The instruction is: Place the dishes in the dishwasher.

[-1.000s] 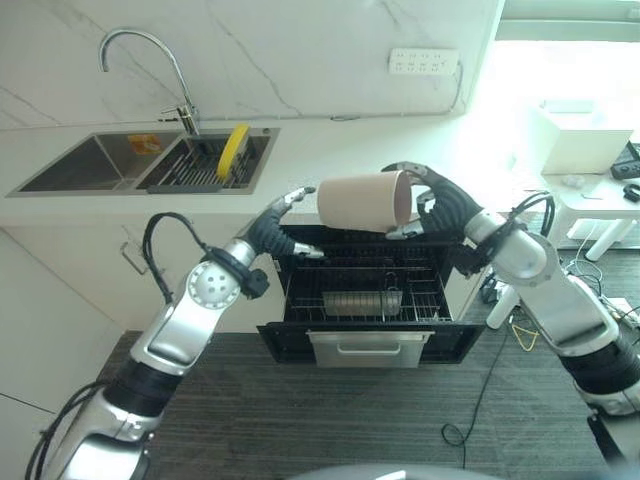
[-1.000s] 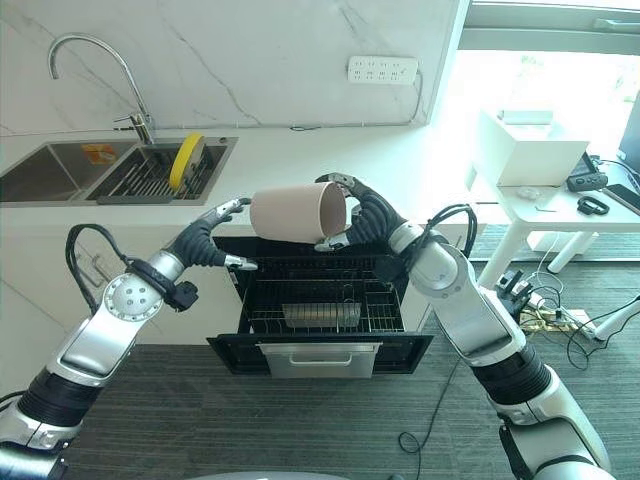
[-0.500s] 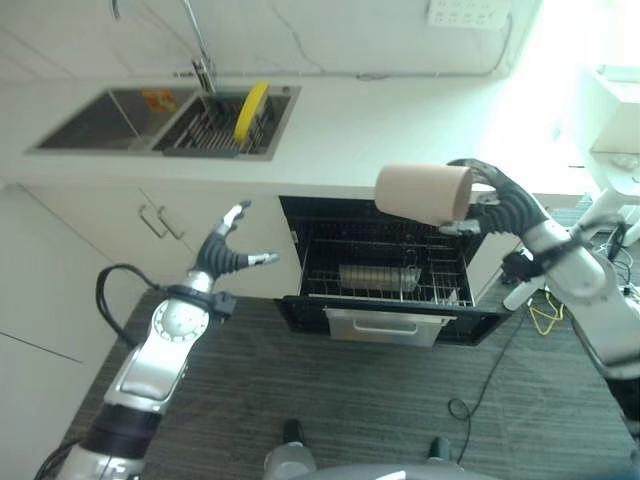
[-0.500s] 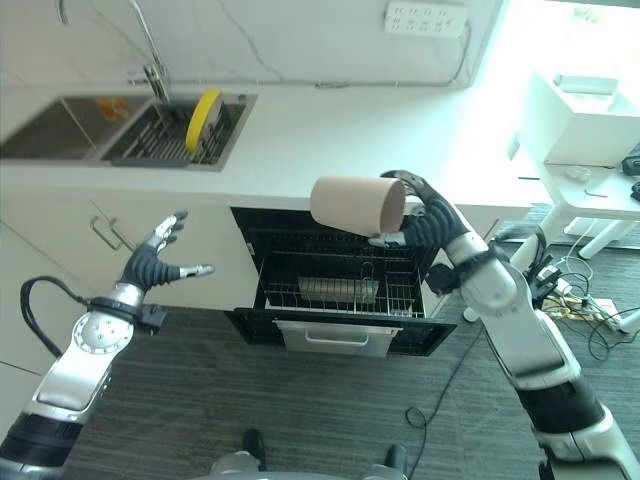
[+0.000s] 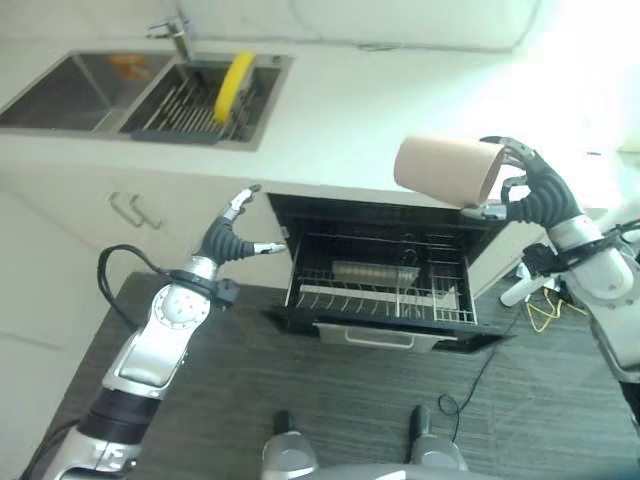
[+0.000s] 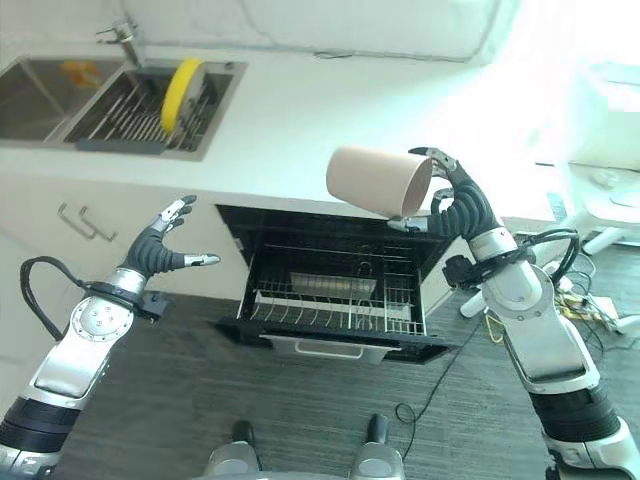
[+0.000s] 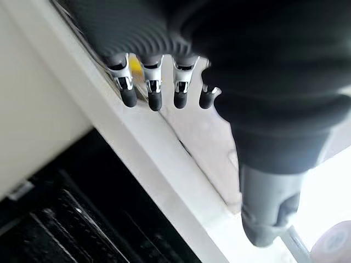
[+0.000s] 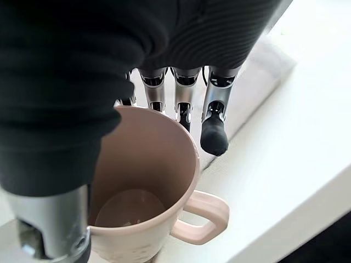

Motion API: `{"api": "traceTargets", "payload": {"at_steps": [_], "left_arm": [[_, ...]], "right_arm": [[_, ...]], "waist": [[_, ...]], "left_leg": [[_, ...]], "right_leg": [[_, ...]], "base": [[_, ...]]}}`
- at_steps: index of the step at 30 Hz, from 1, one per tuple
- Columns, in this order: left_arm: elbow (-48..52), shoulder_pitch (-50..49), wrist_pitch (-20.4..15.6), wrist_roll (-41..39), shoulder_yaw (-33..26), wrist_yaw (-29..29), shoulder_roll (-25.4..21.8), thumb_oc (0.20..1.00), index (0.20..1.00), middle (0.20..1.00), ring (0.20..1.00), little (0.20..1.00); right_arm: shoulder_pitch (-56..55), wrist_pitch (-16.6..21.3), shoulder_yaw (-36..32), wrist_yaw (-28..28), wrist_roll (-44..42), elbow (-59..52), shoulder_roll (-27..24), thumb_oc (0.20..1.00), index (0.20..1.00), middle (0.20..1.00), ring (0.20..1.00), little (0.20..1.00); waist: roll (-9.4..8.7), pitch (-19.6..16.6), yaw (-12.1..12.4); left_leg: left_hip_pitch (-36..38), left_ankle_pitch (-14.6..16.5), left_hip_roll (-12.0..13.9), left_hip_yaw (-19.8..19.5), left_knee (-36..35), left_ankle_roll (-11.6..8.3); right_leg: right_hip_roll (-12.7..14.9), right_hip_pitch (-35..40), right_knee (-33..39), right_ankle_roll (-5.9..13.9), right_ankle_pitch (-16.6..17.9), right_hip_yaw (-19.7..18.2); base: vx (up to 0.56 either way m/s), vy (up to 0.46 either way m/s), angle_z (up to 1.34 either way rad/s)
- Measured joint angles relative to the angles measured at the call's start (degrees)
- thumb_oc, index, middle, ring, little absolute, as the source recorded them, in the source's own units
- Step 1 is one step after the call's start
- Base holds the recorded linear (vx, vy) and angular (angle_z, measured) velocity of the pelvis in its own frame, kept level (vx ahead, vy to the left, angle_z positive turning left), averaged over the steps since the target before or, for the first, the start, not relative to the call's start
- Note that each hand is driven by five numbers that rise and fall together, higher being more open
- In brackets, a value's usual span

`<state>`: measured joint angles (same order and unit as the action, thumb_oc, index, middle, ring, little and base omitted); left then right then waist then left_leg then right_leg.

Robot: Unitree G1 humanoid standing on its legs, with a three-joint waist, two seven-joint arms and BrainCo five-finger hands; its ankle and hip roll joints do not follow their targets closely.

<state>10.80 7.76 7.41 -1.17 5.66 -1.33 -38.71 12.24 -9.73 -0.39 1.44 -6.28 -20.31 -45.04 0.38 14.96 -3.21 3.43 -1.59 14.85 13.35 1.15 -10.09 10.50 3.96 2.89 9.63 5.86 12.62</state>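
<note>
A beige mug point(image 5: 445, 168) lies on its side in the air, mouth turned to the right, over the right part of the open dishwasher point(image 5: 390, 333). My right hand point(image 5: 535, 195) is shut on the mug point(image 8: 148, 164), fingers over the rim and the handle pointing away from the palm. The dishwasher's wire rack is pulled out, with a small metal basket point(image 5: 365, 273) at its back. My left hand point(image 5: 232, 236) hangs open, fingers point(image 7: 153, 93) straight, in front of the cabinet just left of the dishwasher and touches nothing.
A yellow dish point(image 5: 236, 80) stands on edge in the rack of the double sink point(image 5: 60, 90) at the back left. The white counter point(image 5: 350, 110) runs above the dishwasher. A cabinet handle point(image 5: 130, 212) shows to the left, and dark floor lies in front.
The camera has shifted. My left hand drew back from the dishwasher's upper left corner to the cabinet front. The mug stayed in my right hand and moved towards the dishwasher's right side.
</note>
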Motion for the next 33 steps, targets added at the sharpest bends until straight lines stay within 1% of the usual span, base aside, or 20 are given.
{"api": "traceTargets", "payload": {"at_steps": [2,7,10,11,12,14,16,19,22,24,25,27,29,32,33], "left_arm": [[-0.09,0.48,0.04,0.06,0.19,0.42,0.11,1.000,1.000,1.000,1.000,1.000],[-1.04,1.98,0.26,1.27,1.66,1.73,-0.71,1.000,1.000,1.000,1.000,1.000],[-2.89,2.57,0.32,2.81,4.88,3.25,-1.89,1.000,1.000,1.000,1.000,1.000],[-3.76,3.53,0.33,4.07,6.38,4.04,-2.17,1.000,1.000,1.000,1.000,1.000],[-5.03,5.10,0.37,4.75,8.28,4.89,-2.60,1.000,1.000,1.000,1.000,1.000],[-5.64,6.65,0.33,5.77,9.56,5.89,-2.98,1.000,1.000,1.000,1.000,1.000],[-8.41,8.41,0.39,7.15,10.66,5.90,-4.59,1.000,1.000,1.000,1.000,1.000],[-13.37,12.62,2.00,7.37,12.56,5.29,-5.34,1.000,1.000,1.000,1.000,1.000],[-17.44,13.90,2.77,7.39,15.29,4.34,-4.54,1.000,1.000,1.000,1.000,1.000],[-20.62,15.00,2.89,7.37,17.29,3.87,-3.87,1.000,1.000,1.000,1.000,1.000],[-23.43,15.88,2.96,7.34,17.89,3.26,-2.94,1.000,1.000,1.000,1.000,1.000],[-26.29,17.17,2.86,7.29,19.25,2.57,-1.61,1.000,1.000,1.000,1.000,1.000],[-31.27,20.06,2.68,6.49,19.79,1.49,0.11,1.000,1.000,1.000,1.000,1.000],[-33.19,22.49,2.63,5.47,19.74,0.00,2.41,1.000,1.000,1.000,1.000,1.000],[-37.14,23.97,2.73,4.47,19.78,-0.86,4.79,1.000,1.000,1.000,1.000,1.000]], "right_arm": [[-0.02,0.00,-0.27,0.15,0.00,0.01,0.00,0.200,0.200,0.200,0.200,0.200],[0.04,0.01,-0.05,0.26,0.04,0.04,0.06,0.200,0.200,0.200,0.200,0.200],[0.07,0.01,-0.04,0.29,0.07,0.33,0.03,0.200,0.200,0.200,0.200,0.200],[0.28,0.03,-0.02,0.36,0.08,0.71,0.01,0.200,0.200,0.200,0.200,0.200],[0.95,0.01,0.11,0.53,0.10,1.52,0.00,0.200,0.200,0.200,0.200,0.200],[1.90,-0.11,0.43,0.85,0.14,2.09,-0.05,0.200,0.200,0.200,0.200,0.200],[3.97,-0.11,2.21,1.11,0.18,2.33,-0.32,0.200,0.200,0.200,0.200,0.200],[6.84,-0.09,4.45,1.53,0.63,3.29,-0.97,0.200,0.200,0.200,0.200,0.200],[7.65,-0.08,4.57,2.19,0.68,4.28,-0.97,0.200,0.200,0.200,0.200,0.200],[7.93,-0.02,4.67,2.77,0.68,4.27,-0.97,0.200,0.200,0.200,0.200,0.200],[9.49,0.08,5.89,3.11,0.69,4.31,-0.97,0.200,0.200,0.200,0.200,0.200],[10.83,0.14,7.32,3.33,0.73,4.28,-0.86,0.200,0.200,0.200,0.200,0.200],[13.66,0.15,8.92,3.96,0.83,4.26,-0.84,0.200,0.200,0.200,0.200,0.200],[15.72,0.01,9.08,5.11,1.84,4.09,0.11,0.200,0.200,0.200,0.200,0.200],[17.04,-0.18,9.76,5.43,1.83,4.10,0.51,0.200,0.200,0.200,0.200,0.200]], "waist": [[0.01,0.00,-0.45],[0.12,0.06,0.08],[0.65,0.35,0.12],[0.93,0.56,0.08],[1.25,0.94,0.04],[1.67,2.90,-0.52],[1.96,4.36,-1.18],[1.94,6.57,-2.02],[1.45,9.71,-2.87],[1.37,10.18,-3.08],[1.27,10.65,-3.67],[1.24,10.87,-4.21],[1.26,10.99,-4.73],[1.32,11.95,-5.08],[1.35,12.05,-5.49]], "left_leg": [[-0.06,-0.01,-0.02,0.09,0.05,-0.01],[-0.14,-0.03,-0.01,0.15,0.24,-0.04],[-0.94,-0.01,0.14,0.23,0.87,-0.03],[-2.25,0.01,0.13,0.17,1.57,0.02],[-3.86,0.09,0.14,0.09,2.59,0.13],[-4.74,0.15,0.06,0.13,3.53,0.23],[-6.06,0.44,0.18,0.32,4.94,0.58],[-9.65,1.04,0.75,0.31,8.16,0.85],[-11.57,1.21,1.26,0.30,10.13,0.94],[-12.59,1.79,1.55,0.42,10.93,1.28],[-13.59,1.88,1.69,0.60,11.26,1.41],[-13.93,1.85,1.80,0.93,11.29,1.40],[-15.17,1.87,1.83,1.19,12.12,1.41],[-15.53,1.65,1.78,1.69,12.10,1.07],[-15.82,1.66,1.75,1.77,12.11,1.07]], "right_leg": [[0.01,-0.19,-0.05,-0.02,-0.01,-0.21],[0.12,-0.38,-0.14,0.01,-0.05,-0.60],[0.40,-1.48,-0.92,0.00,-0.16,-0.98],[0.50,-2.82,-1.65,0.00,-0.22,-1.17],[0.76,-4.46,-2.57,-0.01,-0.23,-1.41],[0.94,-5.59,-3.73,-0.02,-0.21,-1.97],[1.08,-7.28,-5.19,-0.13,-0.40,-2.66],[1.34,-11.91,-9.31,-0.59,-1.27,-3.90],[1.26,-14.66,-12.22,-1.01,-2.12,-4.88],[1.21,-16.30,-13.83,-1.50,-2.83,-5.39],[1.18,-17.76,-14.88,-2.00,-3.22,-5.75],[1.08,-18.61,-15.27,-2.03,-3.23,-6.08],[1.06,-20.17,-15.88,-2.02,-3.21,-6.59],[1.02,-21.40,-16.69,-1.49,-2.86,-7.20],[1.05,-21.81,-16.71,-1.52,-2.89,-7.31]], "base": [[0.05,-0.018,-0.03],[0.02,-0.010,-0.01],[-0.02,-0.006,-0.04],[-0.03,0.008,-0.03],[-0.03,0.016,-0.03],[-0.05,0.024,-0.06],[-0.08,0.025,-0.11],[-0.07,0.019,-0.10],[-0.05,0.002,-0.10],[-0.04,0.005,-0.09],[-0.04,0.011,-0.10],[-0.03,0.015,-0.10],[-0.04,0.019,-0.09],[-0.03,0.038,-0.08],[-0.04,0.075,-0.07]]}}
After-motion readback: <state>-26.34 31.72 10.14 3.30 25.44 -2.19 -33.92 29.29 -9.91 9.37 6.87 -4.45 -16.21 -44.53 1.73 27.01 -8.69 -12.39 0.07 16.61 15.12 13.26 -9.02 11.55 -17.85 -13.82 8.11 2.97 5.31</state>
